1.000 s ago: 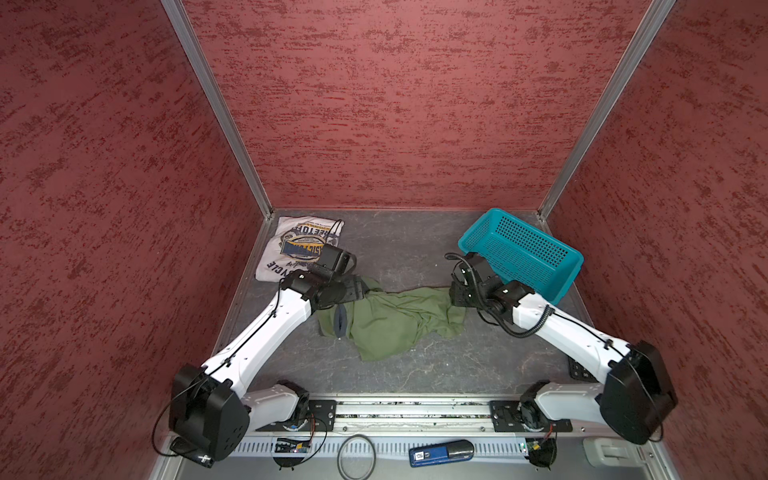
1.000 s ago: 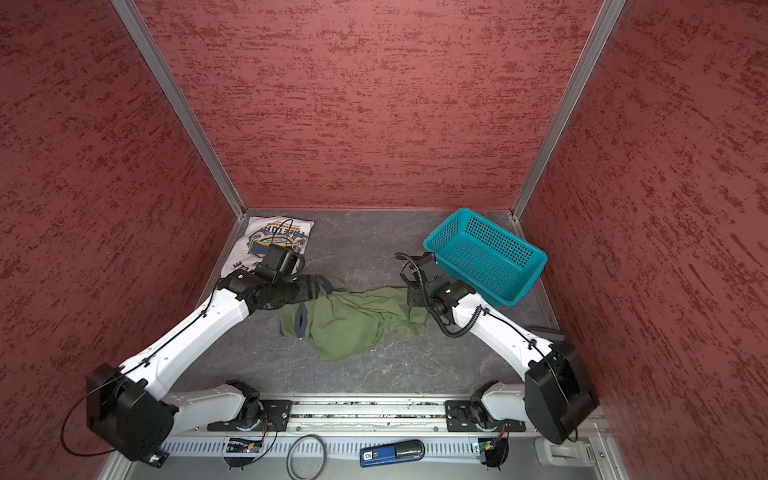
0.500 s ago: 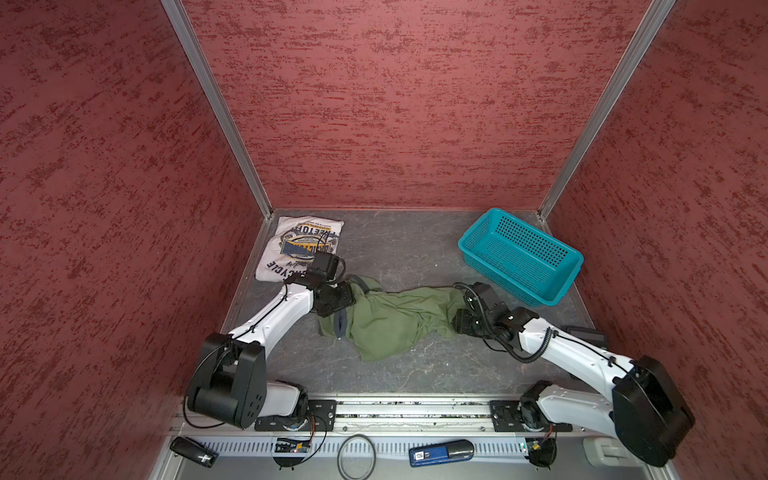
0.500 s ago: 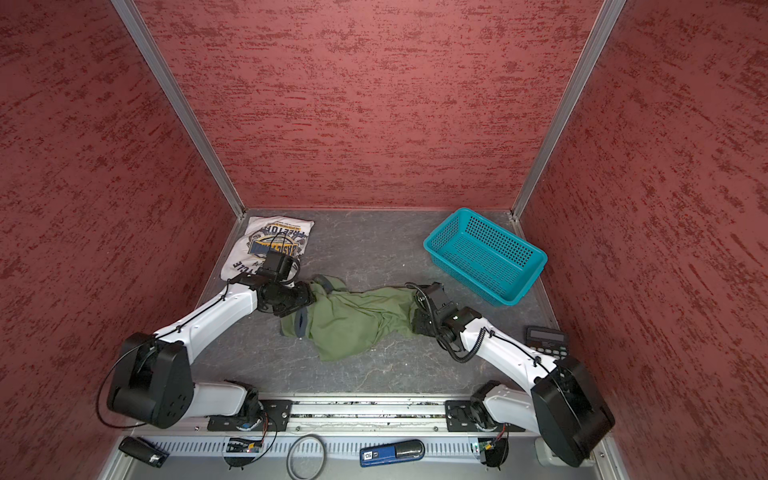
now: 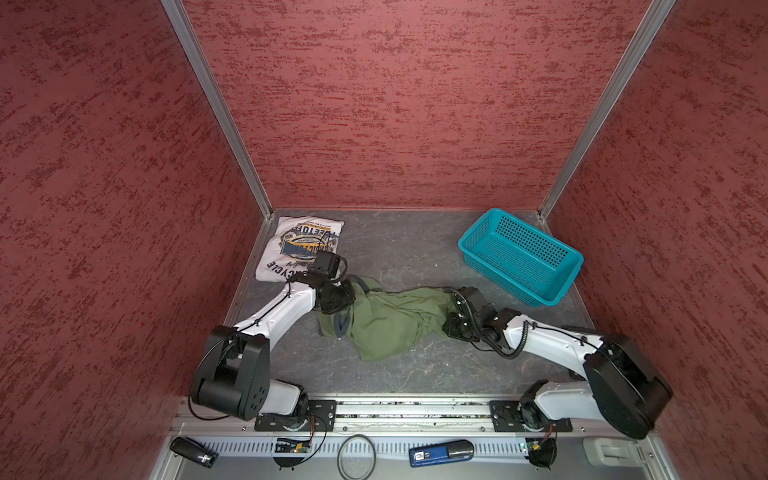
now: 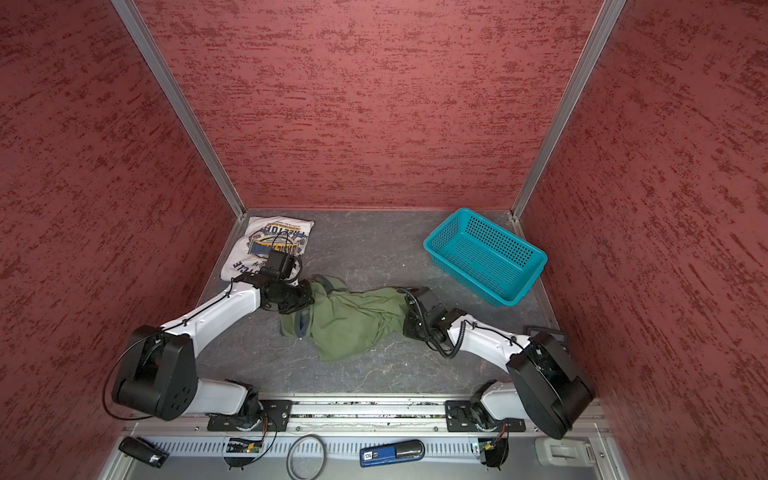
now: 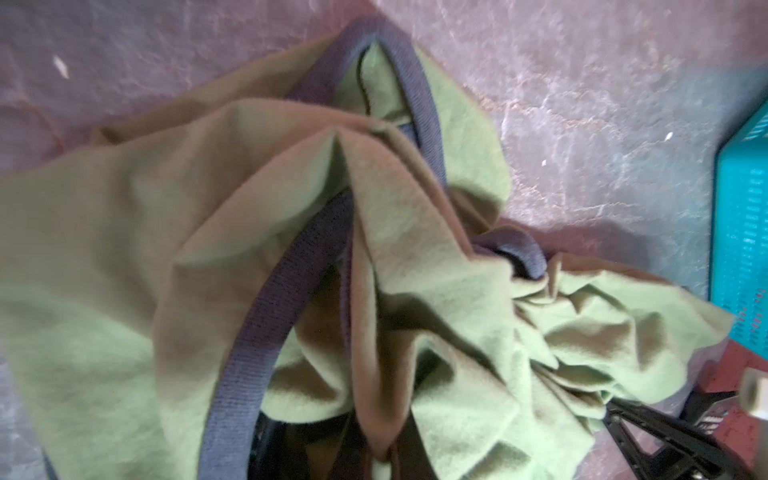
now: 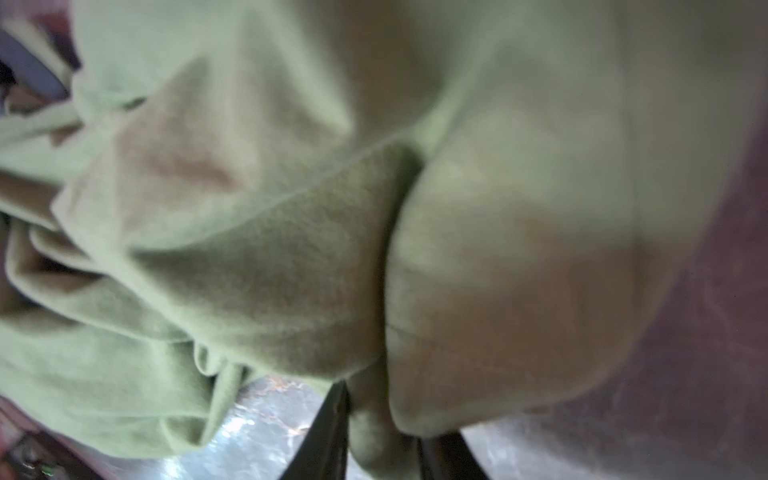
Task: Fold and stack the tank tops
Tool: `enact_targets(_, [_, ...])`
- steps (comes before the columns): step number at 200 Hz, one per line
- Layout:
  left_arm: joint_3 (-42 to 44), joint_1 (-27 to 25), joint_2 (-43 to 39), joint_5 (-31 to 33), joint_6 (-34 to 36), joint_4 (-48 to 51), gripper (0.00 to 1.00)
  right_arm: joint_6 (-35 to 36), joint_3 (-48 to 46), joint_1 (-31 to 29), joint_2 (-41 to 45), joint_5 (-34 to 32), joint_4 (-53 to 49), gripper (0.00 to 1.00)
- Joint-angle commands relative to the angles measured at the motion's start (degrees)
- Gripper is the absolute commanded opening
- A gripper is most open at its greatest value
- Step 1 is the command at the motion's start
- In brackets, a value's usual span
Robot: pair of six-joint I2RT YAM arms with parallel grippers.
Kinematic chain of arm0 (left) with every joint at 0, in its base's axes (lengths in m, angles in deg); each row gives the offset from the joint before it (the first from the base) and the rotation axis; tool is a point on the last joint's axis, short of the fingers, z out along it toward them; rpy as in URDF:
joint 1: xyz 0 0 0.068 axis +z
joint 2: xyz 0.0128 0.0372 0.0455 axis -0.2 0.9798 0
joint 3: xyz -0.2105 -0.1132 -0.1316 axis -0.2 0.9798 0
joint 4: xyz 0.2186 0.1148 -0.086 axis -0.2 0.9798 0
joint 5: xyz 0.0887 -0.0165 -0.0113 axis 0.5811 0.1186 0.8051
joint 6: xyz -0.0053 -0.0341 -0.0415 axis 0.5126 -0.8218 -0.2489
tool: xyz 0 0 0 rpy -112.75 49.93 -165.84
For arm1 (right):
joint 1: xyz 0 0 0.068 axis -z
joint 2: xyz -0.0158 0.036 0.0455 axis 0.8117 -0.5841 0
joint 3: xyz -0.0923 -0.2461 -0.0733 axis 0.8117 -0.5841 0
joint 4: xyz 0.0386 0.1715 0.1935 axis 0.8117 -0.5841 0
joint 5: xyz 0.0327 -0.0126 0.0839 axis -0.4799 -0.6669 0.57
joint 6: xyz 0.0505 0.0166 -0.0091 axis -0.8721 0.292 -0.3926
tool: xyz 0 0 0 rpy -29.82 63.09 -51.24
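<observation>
Plainly, we start with the grey tabletop (image 5: 415, 249), and in both top views the olive green tank top (image 5: 386, 320) lies rumpled across the middle of it. Its long axis runs from left to right in the frame, with a looser flap sagging toward the lower edge. Upper right of it, and apart from the cloth, sits the teal basket (image 5: 521, 255), tilted on the table, and we see nothing inside it. The white tank top (image 5: 301, 249) lies folded flat in the upper left corner of the table, print up. The left gripper (image 5: 352, 296) is at the left end of the olive shirt, closed tight on bunched cloth by a dark-trimmed armhole. The right gripper (image 8: 376, 432) is at the right end, its jaws narrow with a fold of green cloth between them. We judge that the coming move turns on this. One arm holds each end of the long axis, so drawing them apart should spread the shirt for folding.
</observation>
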Motion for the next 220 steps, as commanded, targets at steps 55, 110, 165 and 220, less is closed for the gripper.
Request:
enact_targets(55, [-8.88, 0.75, -15.16, 3.83, 2.97, 5.21, 0.0, 9.18, 14.21, -0.04, 20.43, -21.37, -18.47, 0.0])
enact_targets(110, [-27.3, 3.57, -27.5, 11.87, 4.79, 13.73, 0.0, 19.12, 32.77, -0.01, 28.71, -23.01, -24.61, 0.0])
enact_targets(165, [-25.89, 5.23, -24.23, 8.03, 5.46, 14.89, 0.0, 17.55, 29.84, 0.02, 26.41, -20.69, -24.02, 0.0])
enact_targets(220, [-20.89, 5.27, -9.72, 0.59, 4.41, 12.01, 0.0, 13.89, 21.05, 4.39, 9.12, -15.39, -16.56, 0.3])
